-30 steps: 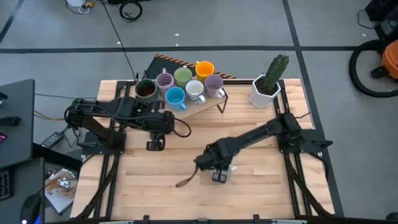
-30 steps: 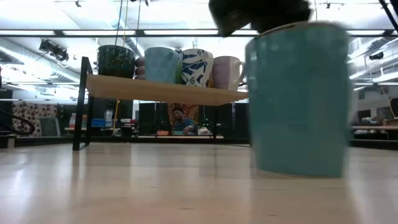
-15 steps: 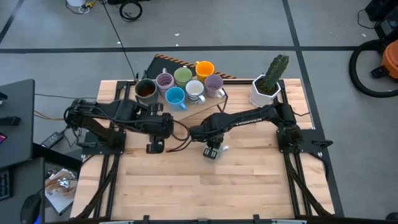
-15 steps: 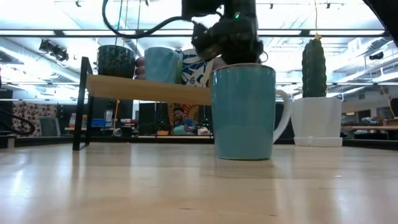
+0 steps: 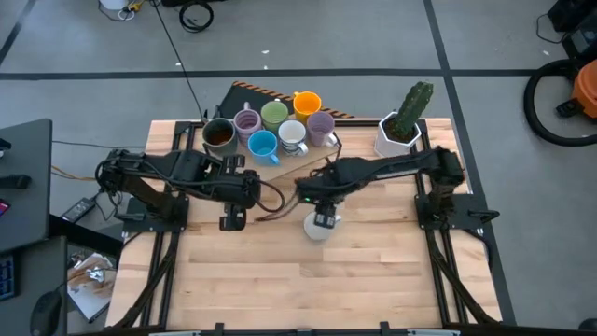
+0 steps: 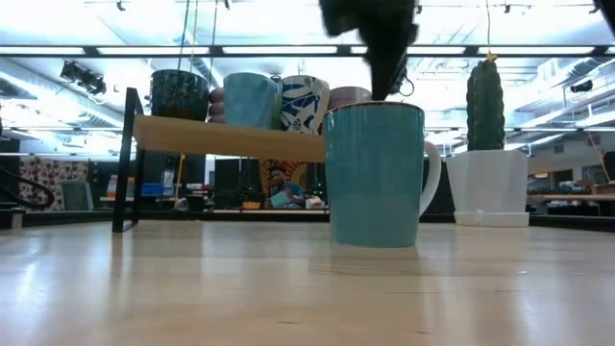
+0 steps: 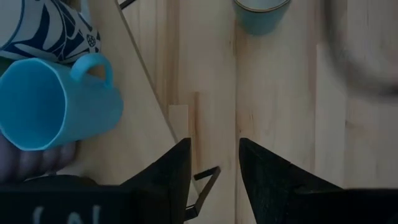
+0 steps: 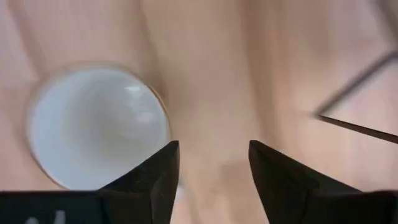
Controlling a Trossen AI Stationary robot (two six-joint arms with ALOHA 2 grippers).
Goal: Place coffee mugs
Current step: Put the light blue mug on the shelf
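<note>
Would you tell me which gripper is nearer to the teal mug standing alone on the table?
Right. The right gripper hangs open directly over the teal mug; the left gripper waits farther off, by the shelf.

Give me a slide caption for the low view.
Teal mug stands alone on the table, right gripper above it, fingers open.

A teal ceramic mug with white inside (image 6: 374,175) stands on the pale wooden surface (image 6: 192,288), a white blue-leaf-patterned mug (image 6: 304,104) behind.
</note>
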